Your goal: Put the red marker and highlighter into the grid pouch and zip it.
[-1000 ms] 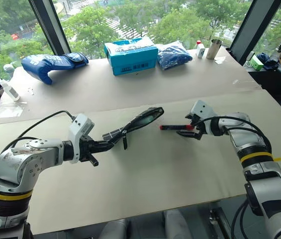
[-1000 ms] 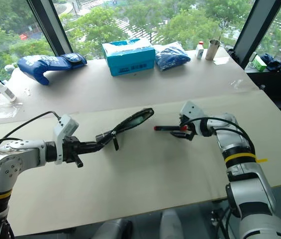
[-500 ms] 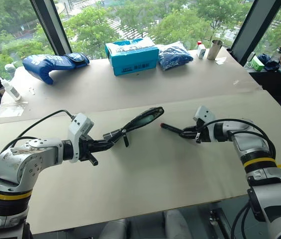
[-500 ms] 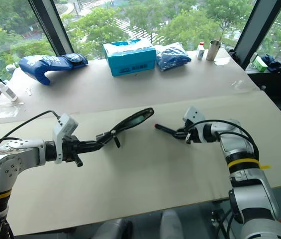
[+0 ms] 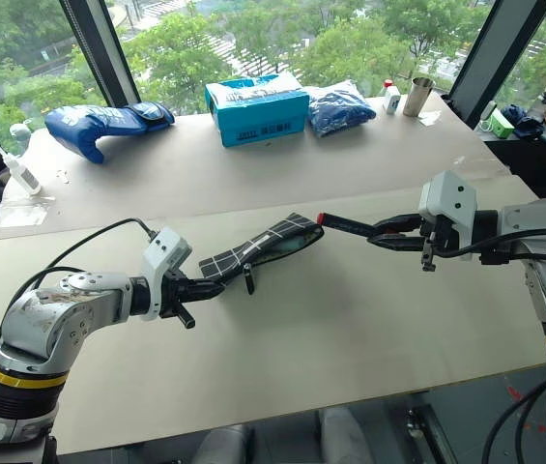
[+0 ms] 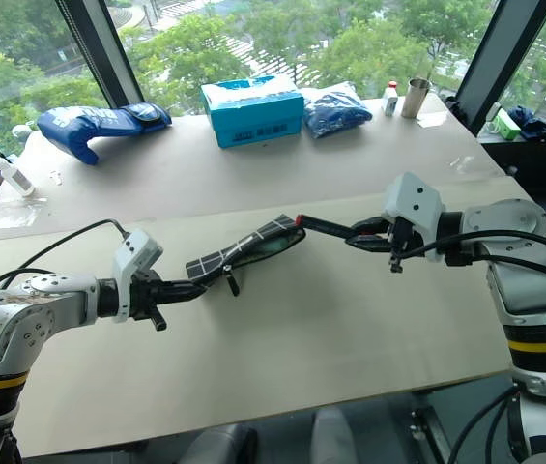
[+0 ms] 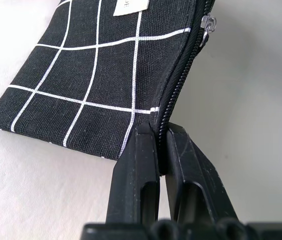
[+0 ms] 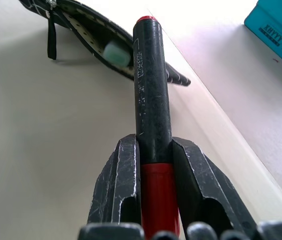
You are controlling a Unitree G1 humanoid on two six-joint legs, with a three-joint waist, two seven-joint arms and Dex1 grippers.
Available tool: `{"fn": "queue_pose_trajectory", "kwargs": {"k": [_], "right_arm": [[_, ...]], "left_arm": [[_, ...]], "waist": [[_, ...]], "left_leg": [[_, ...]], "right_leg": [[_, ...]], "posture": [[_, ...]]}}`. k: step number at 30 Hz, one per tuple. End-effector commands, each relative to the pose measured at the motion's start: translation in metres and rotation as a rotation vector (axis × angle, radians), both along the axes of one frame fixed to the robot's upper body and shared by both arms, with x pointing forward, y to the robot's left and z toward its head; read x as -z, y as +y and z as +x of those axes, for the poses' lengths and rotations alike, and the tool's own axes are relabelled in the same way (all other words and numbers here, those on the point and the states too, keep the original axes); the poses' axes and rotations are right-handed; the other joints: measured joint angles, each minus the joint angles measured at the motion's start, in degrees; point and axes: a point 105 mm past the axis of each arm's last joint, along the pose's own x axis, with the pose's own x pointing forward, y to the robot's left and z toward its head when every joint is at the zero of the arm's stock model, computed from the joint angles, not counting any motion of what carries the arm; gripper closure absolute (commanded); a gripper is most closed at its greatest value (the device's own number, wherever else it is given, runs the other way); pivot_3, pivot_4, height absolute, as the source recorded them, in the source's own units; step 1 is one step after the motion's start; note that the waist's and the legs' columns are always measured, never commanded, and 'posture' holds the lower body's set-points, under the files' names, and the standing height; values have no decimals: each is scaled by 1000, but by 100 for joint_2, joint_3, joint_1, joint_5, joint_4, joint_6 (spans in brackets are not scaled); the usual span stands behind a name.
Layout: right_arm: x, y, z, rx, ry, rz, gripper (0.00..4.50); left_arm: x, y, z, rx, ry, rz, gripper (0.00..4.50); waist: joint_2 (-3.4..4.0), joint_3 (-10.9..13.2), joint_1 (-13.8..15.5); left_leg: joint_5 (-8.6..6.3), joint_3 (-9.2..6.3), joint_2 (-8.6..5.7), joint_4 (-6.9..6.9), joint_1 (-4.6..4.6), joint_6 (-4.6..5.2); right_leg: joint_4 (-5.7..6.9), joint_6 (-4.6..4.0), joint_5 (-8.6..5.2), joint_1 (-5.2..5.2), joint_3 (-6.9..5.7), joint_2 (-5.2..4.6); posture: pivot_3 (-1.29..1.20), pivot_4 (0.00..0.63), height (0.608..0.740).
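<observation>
- The grid pouch (image 5: 265, 244) is held up by the left gripper, its mouth open toward the right gripper (image 5: 381, 233); a pale green end, likely the highlighter (image 8: 117, 53), shows inside.
- The red marker (image 8: 150, 100) is clamped in the right jaws, raised, its tip just at the pouch mouth and not yet inside.
- The left gripper (image 7: 160, 145) has its jaws pinched together on the pouch's zipper edge.
- Left to do: slide the marker in, then zip.
</observation>
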Motion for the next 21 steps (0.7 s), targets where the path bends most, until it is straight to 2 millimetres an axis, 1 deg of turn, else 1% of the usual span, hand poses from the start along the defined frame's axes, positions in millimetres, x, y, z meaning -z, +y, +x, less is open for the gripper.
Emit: {"fn": "queue_pose_trajectory", "kwargs": {"k": [1,2,4,5,7,15,19,21], "right_arm": [[-9,21,-12,-78,-46,-29,3963],[-8,25,-13,-89,-45,-35,3963],[3,33,-12,-105,-34,-79,3963],[9,35,-10,-105,-31,-109,3963],[16,37,-7,-105,-32,-142,3963],[18,42,8,-97,-63,-194,3963],[17,42,10,-100,-68,-200,3963],[19,42,12,-101,-80,-236,3963]], "left_arm": [[-4,-5,1,15,-38,-6,4500],[-4,-5,1,16,-39,-7,4500],[-4,-7,2,19,-42,-10,4500],[-5,-8,2,20,-43,-12,4500],[-4,-9,3,22,-45,-13,4500],[-2,-14,1,31,-49,-5,4500],[0,-14,0,36,-51,9,4500],[1,-15,0,40,-53,15,4500]], "waist": [[0,0,23],[0,0,33],[0,0,49],[-1,0,56],[-1,1,78],[-1,1,87],[-1,1,87],[-1,1,87]], "left_leg": [[0,1,0,1,0,0],[0,1,1,2,0,0],[0,1,1,2,0,0],[0,1,1,4,0,0],[0,1,0,10,-1,0],[-9,0,-2,40,-7,4],[-11,0,-2,41,-7,4],[-11,0,-3,41,-7,4]], "right_leg": [[0,0,0,-1,0,0],[1,0,0,0,0,0],[1,0,0,-1,0,0],[1,0,0,-1,0,0],[0,0,0,0,-1,0],[0,0,0,0,-1,0],[1,0,0,0,-2,0],[0,0,0,0,-2,0]], "posture": [[0,150,740],[0,150,740],[0,150,740],[0,150,740],[0,150,740],[0,150,740],[0,150,740],[0,150,740]]}}
